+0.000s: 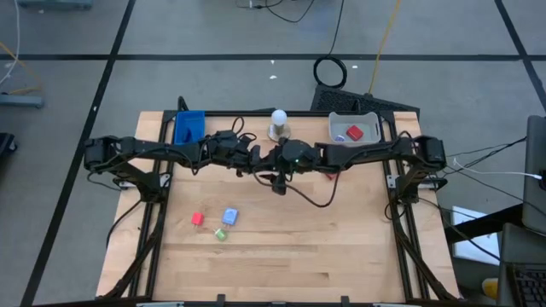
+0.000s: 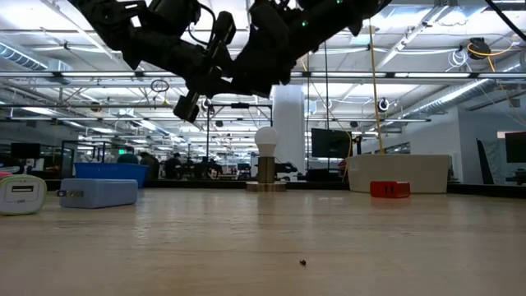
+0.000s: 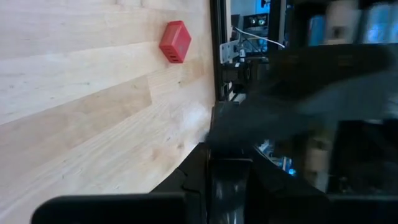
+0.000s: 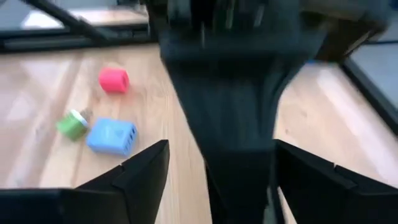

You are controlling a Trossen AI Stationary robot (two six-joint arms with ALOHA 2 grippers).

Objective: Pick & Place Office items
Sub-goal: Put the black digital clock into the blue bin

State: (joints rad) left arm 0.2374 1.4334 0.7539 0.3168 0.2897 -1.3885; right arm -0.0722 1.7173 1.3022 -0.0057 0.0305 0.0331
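Both hands are met above the table's (image 1: pixel 341 256) middle: the left hand (image 1: pixel 256 159) is closed, the right hand (image 1: pixel 279 183) is spread open. A red block (image 1: pixel 197 219), blue block (image 1: pixel 229 217) and green bit (image 1: pixel 221 234) (clustered) are seen below-left.

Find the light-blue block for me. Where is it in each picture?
High view: the light-blue block lies on the wood, left of the middle, nearer the front edge than the arms.
Low view: it sits far left, in front of the blue tray.
Left wrist view: not in it.
Right wrist view: on the wood, lower left.
Shared landmark: the green bit right beside it in the high and right wrist views.
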